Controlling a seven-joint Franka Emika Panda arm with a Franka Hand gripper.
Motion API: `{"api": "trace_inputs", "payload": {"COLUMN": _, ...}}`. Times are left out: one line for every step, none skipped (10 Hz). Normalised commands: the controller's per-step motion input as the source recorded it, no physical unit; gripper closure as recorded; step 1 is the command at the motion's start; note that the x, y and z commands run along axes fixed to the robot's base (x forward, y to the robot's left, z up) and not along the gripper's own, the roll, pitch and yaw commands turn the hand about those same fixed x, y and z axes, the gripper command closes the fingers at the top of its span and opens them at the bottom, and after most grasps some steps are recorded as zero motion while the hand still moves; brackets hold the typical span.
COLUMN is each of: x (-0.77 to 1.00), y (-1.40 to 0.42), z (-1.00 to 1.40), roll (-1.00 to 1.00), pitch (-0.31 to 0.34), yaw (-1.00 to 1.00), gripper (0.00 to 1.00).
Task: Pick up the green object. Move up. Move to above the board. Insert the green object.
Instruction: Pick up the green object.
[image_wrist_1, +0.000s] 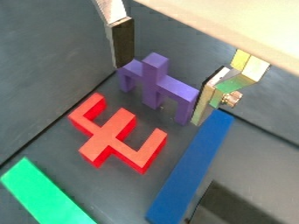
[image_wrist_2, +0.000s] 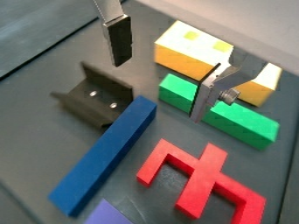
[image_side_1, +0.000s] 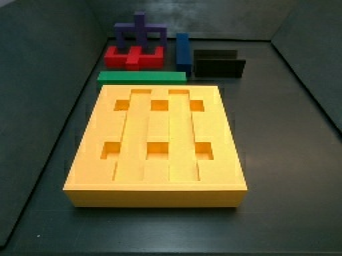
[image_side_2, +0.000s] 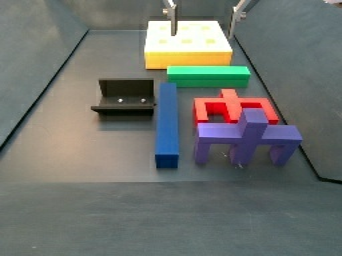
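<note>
The board (image_side_1: 158, 145) sits closest in a side view, a big yellow slab with six square holes in two rows, lying flat on the dark floor. Just beyond its far edge lies the green object (image_side_1: 140, 75), a long flat bar running across the board's width, close beside it though I cannot tell if they touch. Past the bar from the board are the red piece (image_side_1: 131, 56) with the purple piece (image_side_1: 139, 31) beside it, a blue bar (image_side_1: 183, 50) and the fixture (image_side_1: 219, 63). The gripper (image_wrist_2: 166, 63) hangs in the air over the red piece, its jaws spread wide with nothing between them.
</note>
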Motion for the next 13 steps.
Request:
{"api": "trace_inputs", "payload": {"x": 0.00, "y": -0.03, "z": -0.07, "roll": -0.14, "pitch": -0.139, "yaw": -1.00, "gripper": 0.00}}
{"api": "trace_inputs", "payload": {"x": 0.00, "y": -0.05, "z": -0.09, "roll": -0.15, "pitch": -0.164, "yaw": -0.99, "gripper": 0.00}}
{"api": "trace_inputs", "payload": {"x": -0.01, "y": -0.12, "z": -0.15, "roll": -0.17, "pitch": -0.234, "yaw": -0.90, "gripper": 0.00}}
{"api": "trace_inputs", "payload": {"x": 0.00, "y": -0.26, "z": -0.15, "roll": -0.16, "pitch": -0.241, "yaw": -0.78, "gripper": 0.00}}
{"api": "trace_inputs", "payload": {"x": 0.00, "y": -0.35, "z": -0.18, "roll": -0.07, "pitch": -0.173, "yaw": -0.79, "gripper": 0.00}}
{"api": "trace_inputs", "payload": {"x": 0.00, "y": -0.37, "z": -0.23, "roll": -0.03, "pitch": -0.156, "yaw": -0.81, "gripper": 0.00}}
{"api": "trace_inputs", "payload": {"x": 0.00, "y": -0.37, "z": -0.16, "roll": -0.05, "pitch": -0.111, "yaw": -0.81, "gripper": 0.00}}
{"api": "trace_inputs", "payload": {"x": 0.00, "y": -0.36, "z": -0.17, "roll": -0.04, "pitch": -0.113, "yaw": -0.81, "gripper": 0.00}}
{"api": "trace_inputs", "payload": {"x": 0.00, "y": -0.35, "z": -0.19, "roll": -0.03, "pitch": -0.114, "yaw": -0.83, "gripper": 0.00}}
{"api": "trace_inputs", "payload": {"x": 0.00, "y": -0.33, "z": -0.26, "roll": -0.01, "pitch": -0.147, "yaw": -0.86, "gripper": 0.00}}
{"api": "trace_inputs", "payload": {"x": 0.00, "y": -0.35, "z": -0.21, "roll": 0.00, "pitch": -0.100, "yaw": -0.87, "gripper": 0.00}}
{"api": "trace_inputs", "payload": {"x": 0.00, "y": -0.33, "z": -0.18, "roll": 0.00, "pitch": -0.076, "yaw": -0.88, "gripper": 0.00}}
{"api": "trace_inputs", "payload": {"x": 0.00, "y": -0.29, "z": -0.17, "roll": 0.00, "pitch": -0.060, "yaw": -0.91, "gripper": 0.00}}
